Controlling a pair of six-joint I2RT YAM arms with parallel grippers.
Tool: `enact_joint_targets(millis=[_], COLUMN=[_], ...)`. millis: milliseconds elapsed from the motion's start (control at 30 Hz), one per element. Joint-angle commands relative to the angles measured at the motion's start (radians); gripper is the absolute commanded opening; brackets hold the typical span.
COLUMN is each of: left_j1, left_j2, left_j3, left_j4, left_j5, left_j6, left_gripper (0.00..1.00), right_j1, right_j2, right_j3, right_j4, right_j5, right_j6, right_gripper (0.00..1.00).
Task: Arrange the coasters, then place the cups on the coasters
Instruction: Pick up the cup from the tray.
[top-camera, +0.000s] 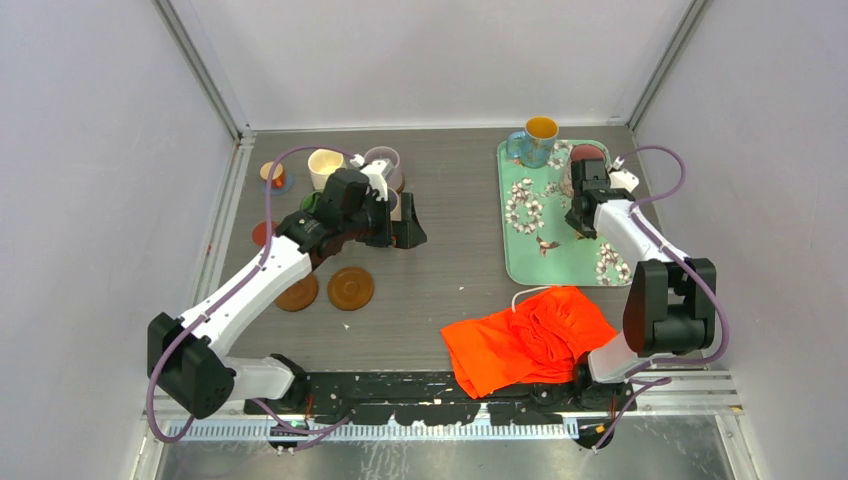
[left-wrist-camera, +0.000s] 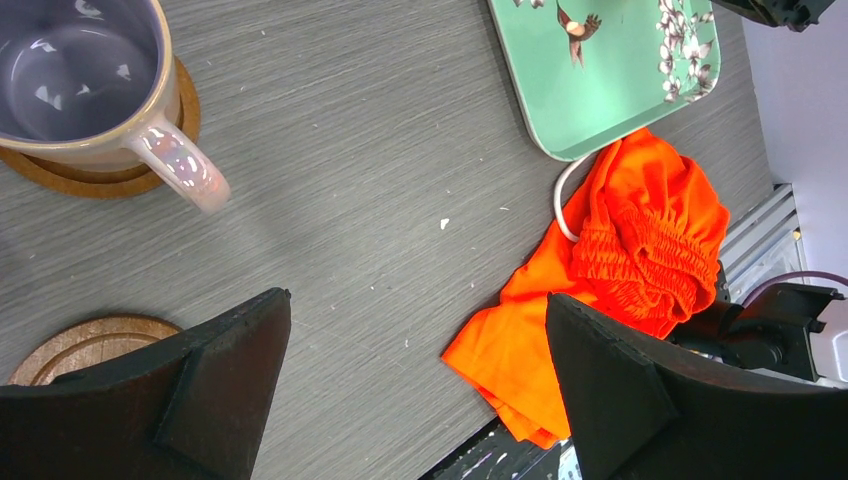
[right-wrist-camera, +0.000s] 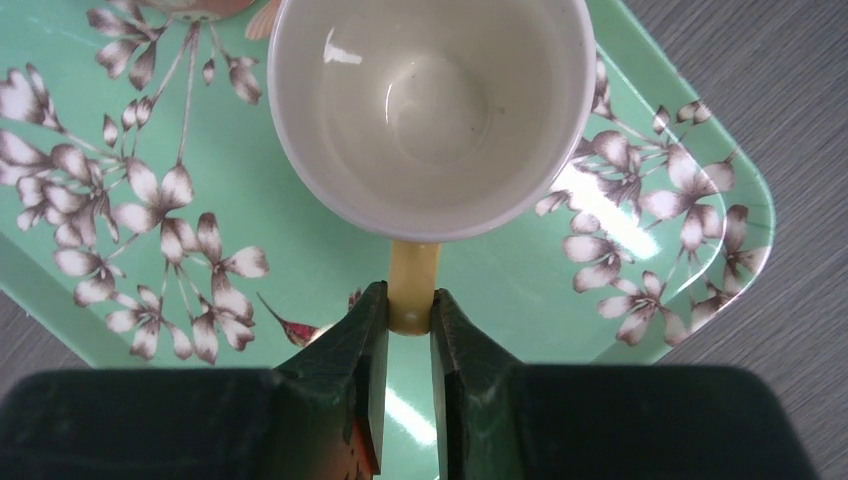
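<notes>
Right wrist view, top edge: crops the far rim of the held mug (right-wrist-camera: 430, 110); buries the end of its handle (right-wrist-camera: 413, 280) between the fingers (right-wrist-camera: 355, 350) of the right gripper (right-wrist-camera: 409, 318). Top view, left of centre: hides most of the green cup (top-camera: 310, 201) and part of the red coaster (top-camera: 261, 234) behind the left arm (top-camera: 250, 285). Left wrist view, upper left: cuts off the lilac mug (left-wrist-camera: 80, 80).

Bright, even light — soft shadows, glints inside the cup (right-wrist-camera: 430, 100), sharp focus

The left arm (top-camera: 250, 285) and right arm (top-camera: 628, 228) are white with big black joints. Thin purple cables (top-camera: 267, 205) loop along them.
</notes>
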Motion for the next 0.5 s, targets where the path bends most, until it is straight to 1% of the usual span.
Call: enact_joint_targets(millis=[0, 200, 467], left_j1=[-0.005, -0.011, -0.015], left_j2=[-0.005, 0.001, 0.009], left_j3=[0.023, 0.024, 0.027], left_j4=[0.022, 0.020, 0.020], left_j5=[0.028, 0.026, 0.022], left_j6=[-0.005, -0.005, -0.004], left_gripper=[1.00, 1.00, 1.00], right_j1=[0.080, 0.206, 0.322], right_j2=[-0.054, -0.044, 0.002], right_j3=[0.042, 0.067, 0.108], right_j4=[-0.011, -0.028, -0.049], right_j5=[-0.014, 0.016, 0.052], right_j6=[0.027, 0.081, 0.148], right_gripper=[0.10, 0.10, 0.12])
